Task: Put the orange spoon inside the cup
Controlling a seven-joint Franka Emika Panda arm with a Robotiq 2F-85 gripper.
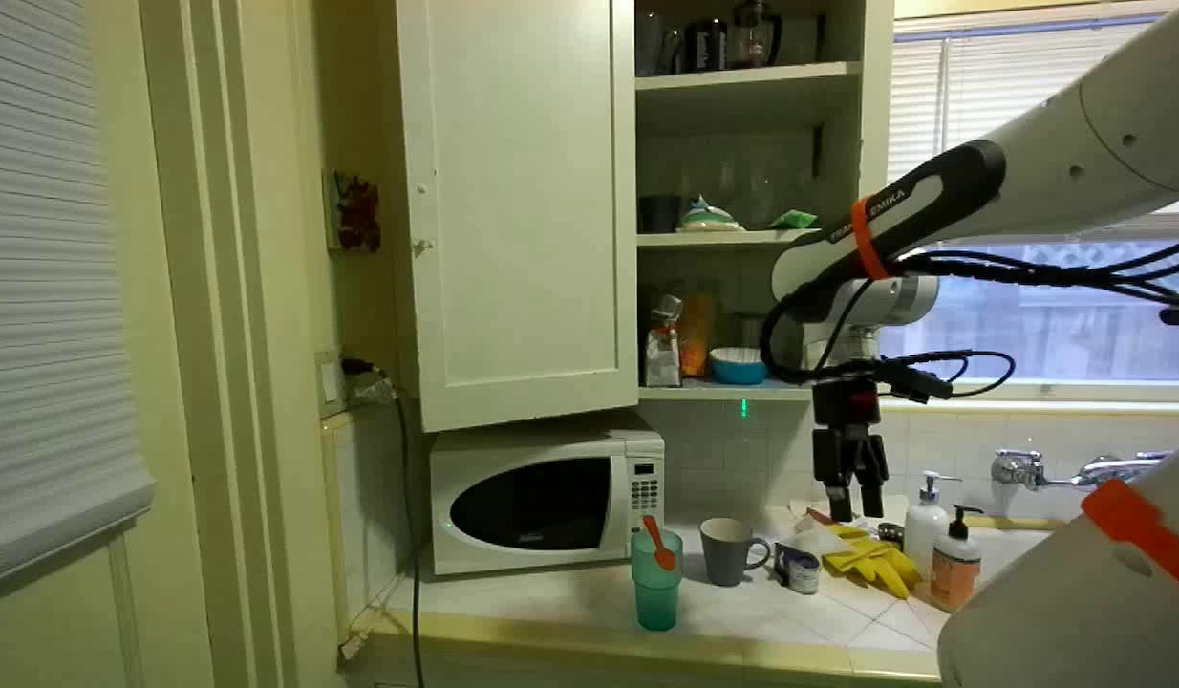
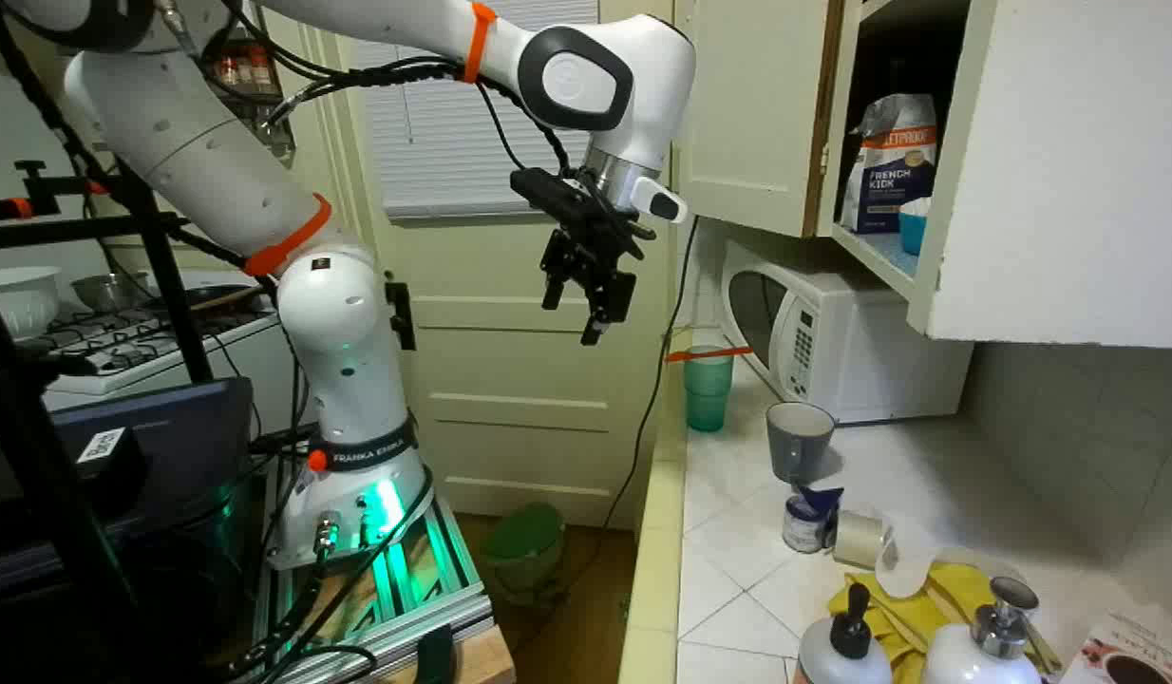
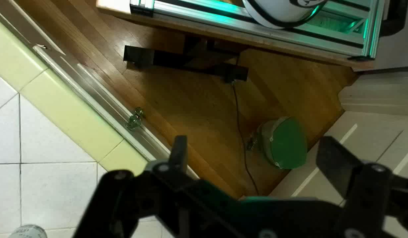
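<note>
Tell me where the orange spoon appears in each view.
In an exterior view: orange spoon, low, just right of centre, across the rim of the teal cup.
In an exterior view: orange spoon, mid-height, right of centre.
Wrist view: not in it.
Shared landmark: yellow counter edge, in all three.

dim light, bright window, green-lit base, wrist view's pincer blurred
</note>
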